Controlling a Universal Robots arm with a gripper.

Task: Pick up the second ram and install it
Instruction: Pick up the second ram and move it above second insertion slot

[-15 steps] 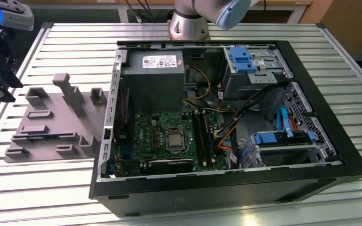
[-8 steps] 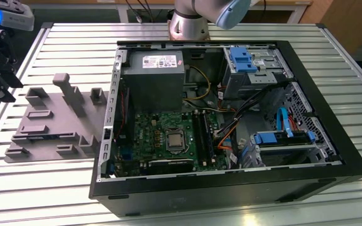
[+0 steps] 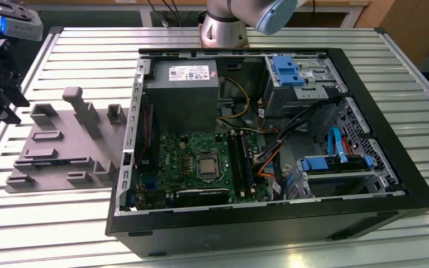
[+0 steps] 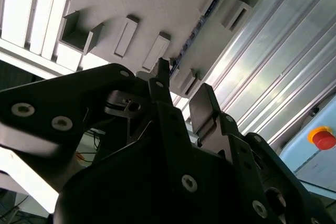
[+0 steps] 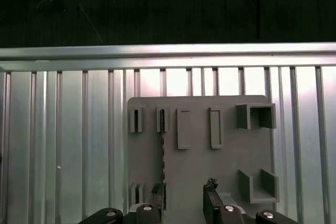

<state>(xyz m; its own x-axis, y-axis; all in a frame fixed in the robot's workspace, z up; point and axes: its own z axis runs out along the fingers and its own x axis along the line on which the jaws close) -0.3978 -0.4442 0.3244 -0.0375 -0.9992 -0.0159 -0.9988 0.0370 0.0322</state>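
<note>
The claw (image 5: 184, 186) hangs over the grey holder plate (image 5: 199, 166), its two black fingers (image 5: 211, 195) spread apart with nothing between them. Both wrist views show the gap between the fingers, the first with bare plate behind it.

The second ram (image 5: 163, 153) stands on its long edge in the holder plate. It shows as a thin dark strip running from one of the small upright slots toward the claw. In the first wrist view its near end lies just beside one finger of the claw, and I cannot tell whether they touch.

The plate lies on the slatted metal tabletop (image 5: 68, 145). In the exterior view the claw is raised at the far left, beyond the plate's outer side.

To the exterior view's right of the plate lies the open computer case (image 3: 274, 223). It holds the green motherboard (image 3: 192, 156), a grey power supply (image 3: 185, 89) and light-blue drive brackets (image 3: 285, 70). The ram is well apart from the motherboard.
</note>
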